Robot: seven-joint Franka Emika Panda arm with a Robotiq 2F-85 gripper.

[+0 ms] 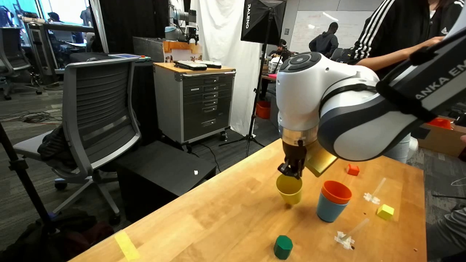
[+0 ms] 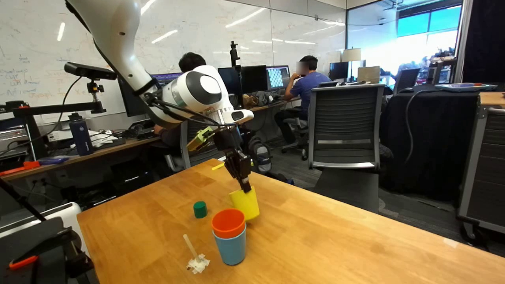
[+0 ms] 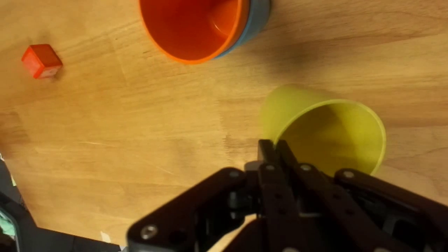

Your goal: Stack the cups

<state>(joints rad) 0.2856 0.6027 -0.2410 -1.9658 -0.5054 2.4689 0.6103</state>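
Note:
My gripper (image 3: 275, 143) is shut on the rim of the yellow cup (image 3: 332, 136), one finger inside and one outside the wall. In both exterior views the yellow cup (image 1: 289, 191) hangs tilted below the fingertips, its base at or just above the tabletop; whether it touches is hard to tell. Beside it, the red cup (image 1: 336, 191) sits nested in the upright blue cup (image 1: 328, 211), with only its upper part showing. The wrist view has the red cup's open mouth (image 3: 189, 28) at the top, a strip of the blue cup (image 3: 259, 21) behind it.
A dark green cylinder (image 1: 283, 247) stands on the wooden table (image 1: 218, 203). Farther along lie a tiny yellow block (image 1: 385, 211) and a red block (image 1: 352, 169). Two thin sticks are taped down near the stacked cups, one stick (image 2: 190, 246) leaning up close to the blue cup.

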